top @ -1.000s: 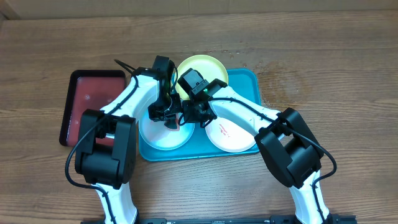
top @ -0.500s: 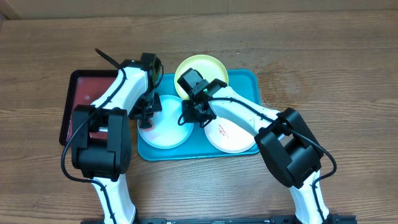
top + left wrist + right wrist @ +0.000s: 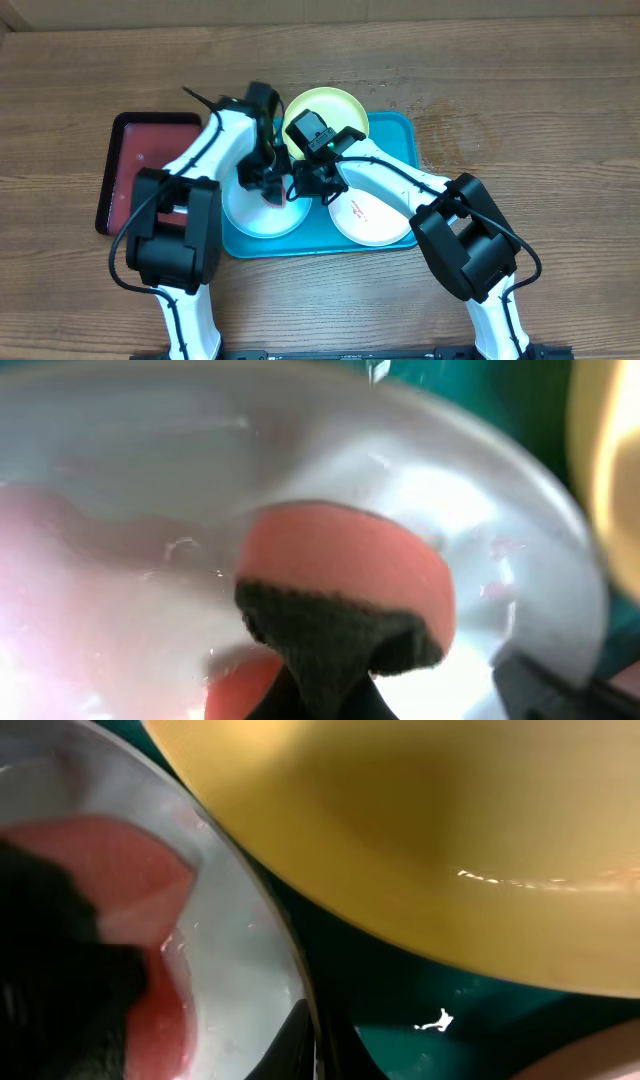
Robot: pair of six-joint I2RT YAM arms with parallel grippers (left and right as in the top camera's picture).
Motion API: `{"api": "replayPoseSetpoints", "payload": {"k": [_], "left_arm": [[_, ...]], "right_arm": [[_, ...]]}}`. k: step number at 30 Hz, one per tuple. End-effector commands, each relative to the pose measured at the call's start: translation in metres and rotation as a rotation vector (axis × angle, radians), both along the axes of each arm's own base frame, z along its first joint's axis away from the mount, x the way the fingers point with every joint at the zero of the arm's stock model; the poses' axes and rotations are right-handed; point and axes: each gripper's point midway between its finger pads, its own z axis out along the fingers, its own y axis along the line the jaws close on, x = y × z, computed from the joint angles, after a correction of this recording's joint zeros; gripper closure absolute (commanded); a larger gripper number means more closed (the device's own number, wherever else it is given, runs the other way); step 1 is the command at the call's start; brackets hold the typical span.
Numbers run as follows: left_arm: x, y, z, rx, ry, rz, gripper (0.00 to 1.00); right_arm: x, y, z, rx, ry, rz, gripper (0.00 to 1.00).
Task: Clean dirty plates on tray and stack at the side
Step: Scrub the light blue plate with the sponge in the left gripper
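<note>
My left end effector pinches a red sponge against the pale blue plate on the turquoise tray. My right end effector is pressed together, seemingly pinching that plate's rim. I should scrub in small circles with light pressure, clear of the yellow-green plate beyond.

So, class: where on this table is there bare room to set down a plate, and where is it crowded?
Bare table right of the turquoise tray and along the far edge. The dark red tray looks mostly bare. Crowded: left gripper and right gripper over the pale blue plate.
</note>
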Motion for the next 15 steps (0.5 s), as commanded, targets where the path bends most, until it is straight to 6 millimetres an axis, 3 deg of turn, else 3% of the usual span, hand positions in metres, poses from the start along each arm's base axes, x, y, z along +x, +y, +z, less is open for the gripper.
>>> {"api": "replayPoseSetpoints", "payload": {"k": [1, 6, 11, 15], "left_arm": [[-0.029, 0.007, -0.020, 0.052, 0.085, -0.004, 0.96], [-0.037, 0.055, -0.020, 0.297, 0.096, -0.023, 0.96], [-0.035, 0.098, 0.000, 0.515, 0.099, 0.019, 0.96], [-0.028, 0.117, 0.019, 0.619, 0.078, 0.061, 0.96]], "right_arm": [[0.004, -0.003, -0.010, -0.031, -0.006, -0.009, 0.96], [0.004, -0.003, -0.010, -0.031, -0.006, -0.009, 0.96], [0.003, -0.004, -0.011, -0.035, -0.002, -0.009, 0.96], [0.003, -0.004, -0.011, -0.036, -0.001, -0.008, 0.96]]}}
